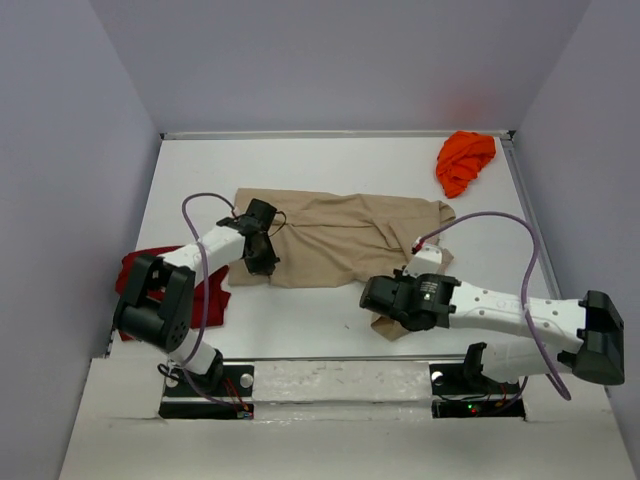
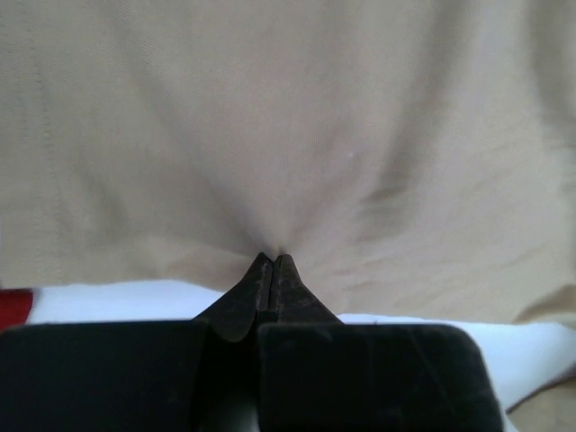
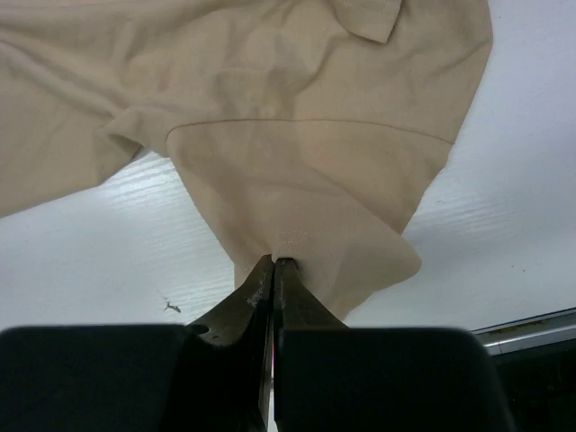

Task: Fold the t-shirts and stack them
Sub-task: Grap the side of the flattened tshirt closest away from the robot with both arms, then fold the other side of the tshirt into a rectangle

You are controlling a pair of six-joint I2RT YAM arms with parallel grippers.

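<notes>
The tan t-shirt (image 1: 340, 240) lies spread across the middle of the table. My left gripper (image 1: 262, 258) sits at its near edge, toward the left. In the left wrist view that gripper (image 2: 273, 259) is shut on the tan cloth (image 2: 297, 135), which puckers at the tips. My right gripper (image 1: 375, 305) is at the shirt's near right corner. In the right wrist view it (image 3: 274, 263) is shut on a stitched edge of the tan shirt (image 3: 297, 171). A dark red t-shirt (image 1: 135, 270) lies at the left, partly under my left arm. An orange t-shirt (image 1: 465, 160) is bunched at the back right.
White table (image 1: 300, 320) with grey walls on three sides. A metal rail (image 1: 340, 133) runs along the back edge. A sliver of the red shirt (image 2: 13, 306) shows at the left of the left wrist view. The table's near edge (image 3: 531, 324) shows right of the right gripper.
</notes>
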